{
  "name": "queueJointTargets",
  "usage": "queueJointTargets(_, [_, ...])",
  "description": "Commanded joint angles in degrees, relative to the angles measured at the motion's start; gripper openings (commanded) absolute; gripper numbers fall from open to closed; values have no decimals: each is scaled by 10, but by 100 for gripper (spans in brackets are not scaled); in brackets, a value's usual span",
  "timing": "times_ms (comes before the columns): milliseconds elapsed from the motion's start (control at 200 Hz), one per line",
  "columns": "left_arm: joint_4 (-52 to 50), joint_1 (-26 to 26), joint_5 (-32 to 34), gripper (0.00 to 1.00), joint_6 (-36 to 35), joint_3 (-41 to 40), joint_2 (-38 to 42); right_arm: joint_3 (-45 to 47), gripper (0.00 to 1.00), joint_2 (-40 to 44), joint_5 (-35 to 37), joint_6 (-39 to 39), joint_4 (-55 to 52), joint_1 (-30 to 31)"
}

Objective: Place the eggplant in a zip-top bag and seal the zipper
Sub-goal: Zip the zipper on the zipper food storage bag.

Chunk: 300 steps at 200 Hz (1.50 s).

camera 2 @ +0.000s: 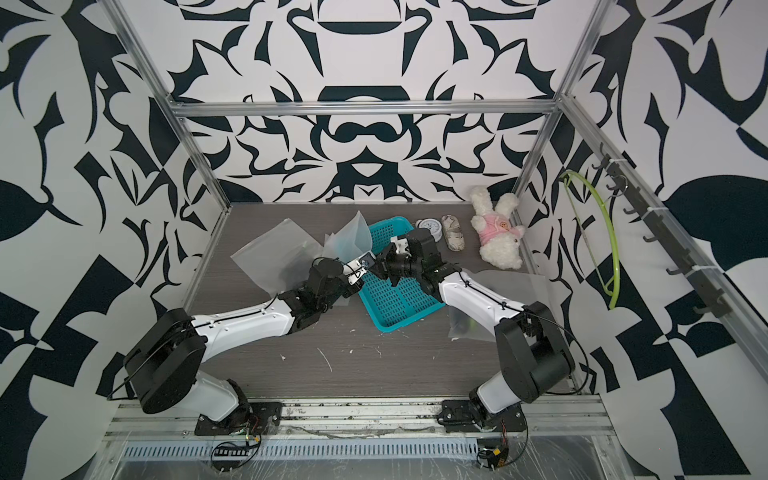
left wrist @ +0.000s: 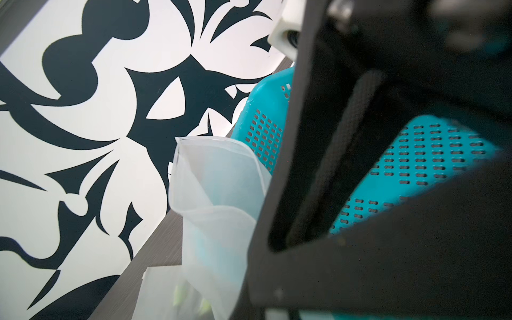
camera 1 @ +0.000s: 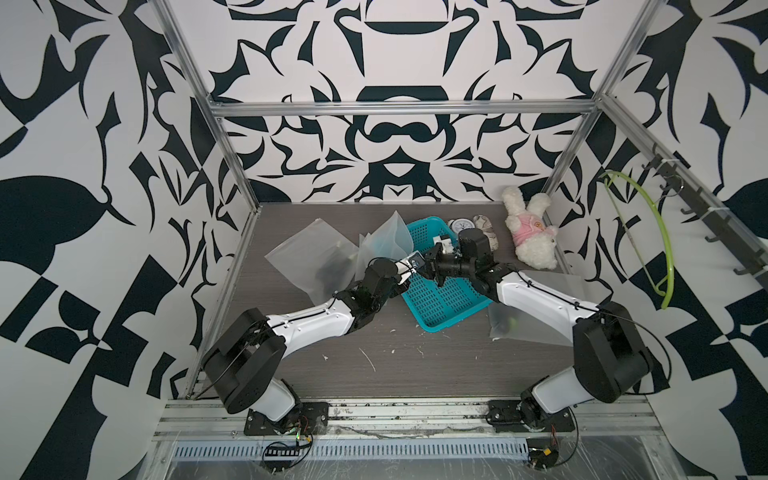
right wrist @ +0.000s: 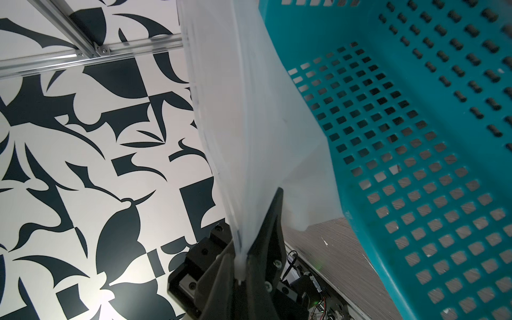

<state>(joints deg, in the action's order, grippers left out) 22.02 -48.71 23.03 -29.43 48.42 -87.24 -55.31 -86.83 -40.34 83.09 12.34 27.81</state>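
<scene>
Over mid table (camera 1: 374, 374), right gripper (right wrist: 243, 249) is clamped on the edge of the limp frosted zip-top bag (camera 1: 388, 237); left gripper (camera 1: 415, 268) is closed beside it, on what we can't tell. Slick film could slip out or snag the perforated basket (camera 1: 440, 299) beyond. Eggplant we can't place; maybe the dark shape (camera 1: 328, 272) in the flat bag (camera 1: 299, 249) nearer the table's left edge.

Basket (camera 1: 449, 303) sits approx. mid-table (camera 1: 374, 374), w/ a standing bag (camera 1: 390, 237) upright at its rear-left corner. A flat bag (camera 1: 307, 249) lies on the table just left of both; a third bag (camera 1: 505, 324) lies flat at the basket's front-rt side. Behind the basket, left to rt near the rear edge: clock (camera 1: 461, 225), pouch (camera 1: 484, 226), plush toy (camera 1: 528, 232), the toy in the rear-rt corner.
</scene>
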Motion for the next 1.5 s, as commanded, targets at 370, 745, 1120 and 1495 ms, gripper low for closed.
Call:
queueJointTargets(370, [59,-12,15,0,-20,-32,30,-13,7,1,-4,-26,19,-4])
queueJointTargets(745, [69,-14,-25,0,-15,-63,86,-28,7,-12,-1,-29,21,-10])
queueJointTargets(1120, [33,-29,-30,0,-12,-55,87,-50,6,-27,-4,-21,39,-15])
queueJointTargets(1495, [34,-41,-31,0,-13,-55,106,-64,6,-46,-4,-21,45,-25])
